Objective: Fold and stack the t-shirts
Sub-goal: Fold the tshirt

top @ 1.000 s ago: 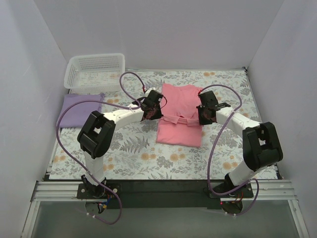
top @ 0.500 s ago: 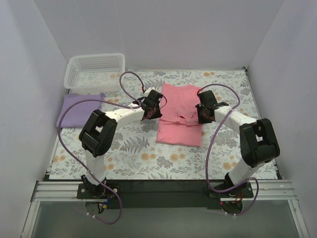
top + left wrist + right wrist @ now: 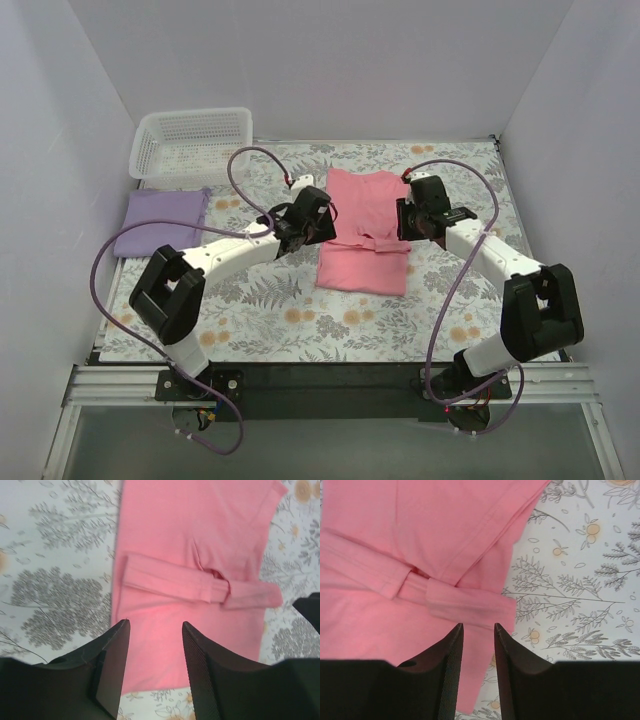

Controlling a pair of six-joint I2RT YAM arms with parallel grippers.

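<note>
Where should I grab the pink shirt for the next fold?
The pink shirt lies flat with its sleeves folded in across the middle, so only the edges offer a pinch. Probably take its two near corners, coming in low from each outer side.

Bright, even light fr. above; soft shadows under salmon-pink cloth t-shirt (image 3: 200, 545) folds; wrist pics slightly blurry.

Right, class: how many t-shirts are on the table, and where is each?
2. The pink t-shirt lies in the middle, partly folded; the lavender t-shirt lies at the left edge, on the near side of the basket. None seems hidden.
</note>
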